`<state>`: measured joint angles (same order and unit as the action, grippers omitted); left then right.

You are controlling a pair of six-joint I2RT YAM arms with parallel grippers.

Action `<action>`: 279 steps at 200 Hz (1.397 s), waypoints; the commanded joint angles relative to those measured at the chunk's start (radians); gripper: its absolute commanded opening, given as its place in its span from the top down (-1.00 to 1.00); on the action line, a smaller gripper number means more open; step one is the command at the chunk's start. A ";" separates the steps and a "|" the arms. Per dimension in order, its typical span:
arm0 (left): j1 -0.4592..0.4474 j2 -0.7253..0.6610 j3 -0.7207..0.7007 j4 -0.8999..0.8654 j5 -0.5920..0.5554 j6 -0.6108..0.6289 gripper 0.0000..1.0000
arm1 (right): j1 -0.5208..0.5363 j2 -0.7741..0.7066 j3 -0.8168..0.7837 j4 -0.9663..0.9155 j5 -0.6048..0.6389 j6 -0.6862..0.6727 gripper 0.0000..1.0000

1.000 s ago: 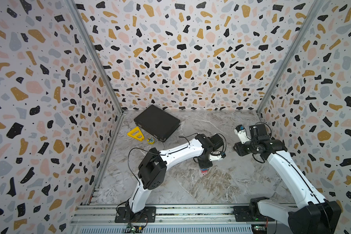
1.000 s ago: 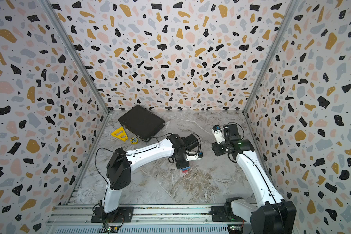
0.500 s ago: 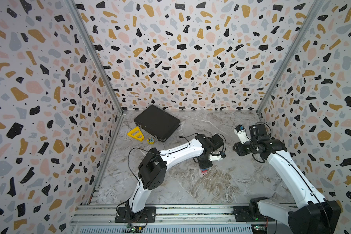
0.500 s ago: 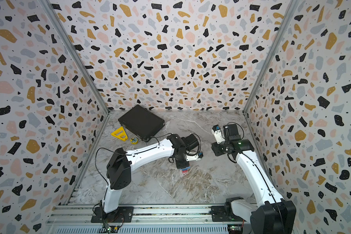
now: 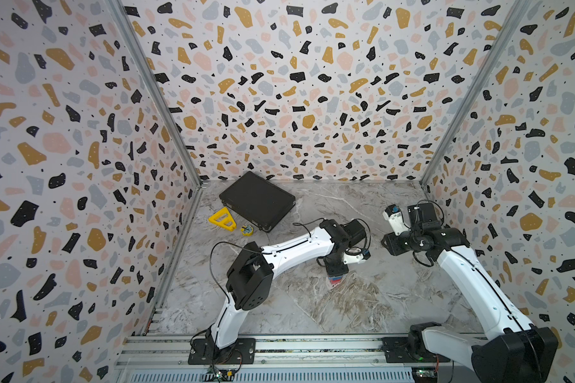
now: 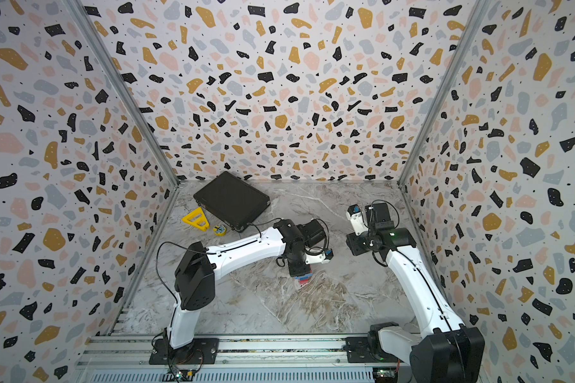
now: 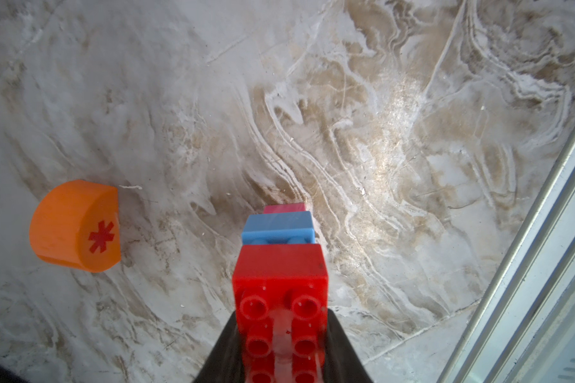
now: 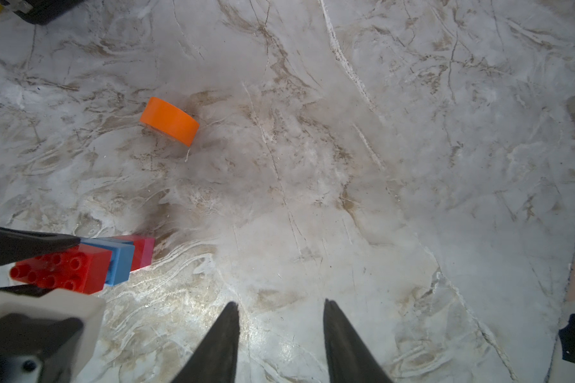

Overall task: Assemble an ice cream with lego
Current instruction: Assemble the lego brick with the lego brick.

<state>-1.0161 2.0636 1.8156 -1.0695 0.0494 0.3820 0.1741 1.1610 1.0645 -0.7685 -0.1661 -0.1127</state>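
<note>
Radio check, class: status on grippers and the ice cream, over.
Left gripper shut on brick stack. Right gripper open, empty. Orange dome loose, apart. Nothing between.

A robotics lab test cell: terrazzo-print panels (image 5: 296, 83) wall a marble-look tabletop (image 5: 362, 308) on three sides; left arm (image 5: 296, 245) and right arm (image 5: 472, 282) bolt to an aluminium rail (image 5: 312, 346) at six o'clock.

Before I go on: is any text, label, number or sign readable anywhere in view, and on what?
"*": a red asterisk on the flat face of the orange dome.
On the yellow round disc: a bluish mark, too small to read.
On the brick stack and black case: nothing readable.
</note>
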 commanded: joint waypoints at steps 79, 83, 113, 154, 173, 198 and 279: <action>0.003 0.120 0.025 -0.151 0.049 -0.016 0.61 | -0.003 -0.003 -0.001 0.004 -0.012 0.007 0.11; 0.003 0.122 0.027 -0.153 0.049 -0.017 0.61 | -0.004 -0.004 -0.003 0.005 -0.012 0.007 0.10; 0.004 0.143 0.044 -0.162 0.051 -0.023 0.61 | -0.004 -0.004 -0.002 0.005 -0.015 0.007 0.11; 0.002 0.158 0.068 -0.173 0.030 -0.031 0.62 | -0.004 -0.004 -0.003 0.005 -0.016 0.007 0.11; 0.004 0.142 0.068 -0.165 0.009 -0.039 0.62 | -0.003 -0.004 -0.005 0.008 -0.018 0.009 0.11; 0.003 0.094 0.072 -0.133 0.001 -0.048 0.63 | -0.004 -0.003 -0.005 0.009 -0.019 0.008 0.10; 0.002 0.026 0.102 -0.096 -0.003 -0.057 0.63 | -0.003 -0.003 -0.006 0.009 -0.018 0.009 0.11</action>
<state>-1.0107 2.1242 1.9194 -1.1652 0.0608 0.3367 0.1741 1.1610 1.0622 -0.7612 -0.1726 -0.1123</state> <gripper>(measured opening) 0.321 0.447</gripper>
